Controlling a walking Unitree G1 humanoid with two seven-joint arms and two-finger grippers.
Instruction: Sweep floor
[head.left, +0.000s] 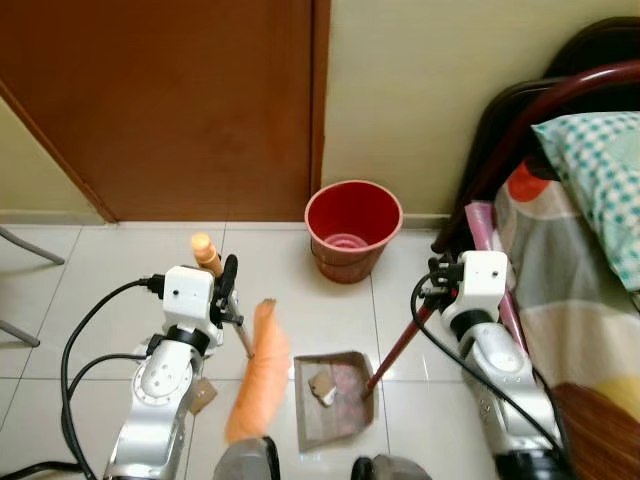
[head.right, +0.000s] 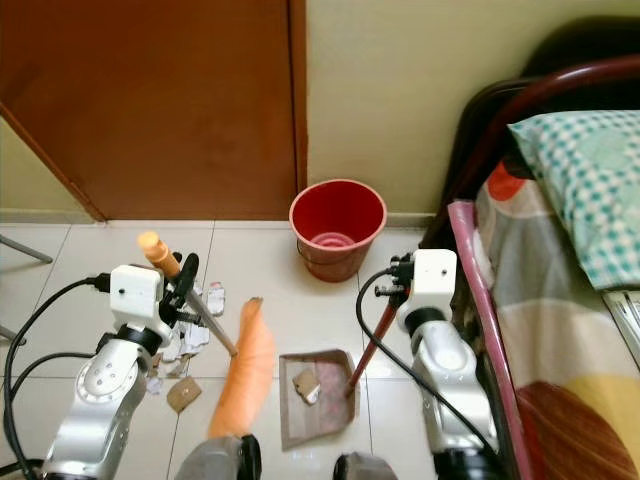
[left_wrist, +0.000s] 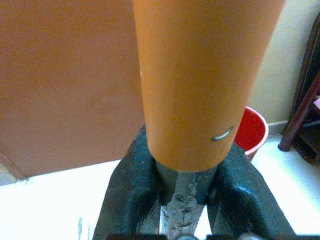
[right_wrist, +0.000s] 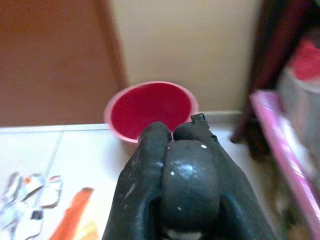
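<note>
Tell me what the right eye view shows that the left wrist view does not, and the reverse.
Right eye view alone: the dustpan on the floor with scraps in it, its red handle in the right gripper, the broom's orange bristles, paper scraps on the tiles beside the left arm, and the bed.

Left wrist view alone: the left gripper's fingers up close, clamped on the broom's metal shaft just below its orange grip.

Both: the red bucket, the brown door and the wall.
</note>
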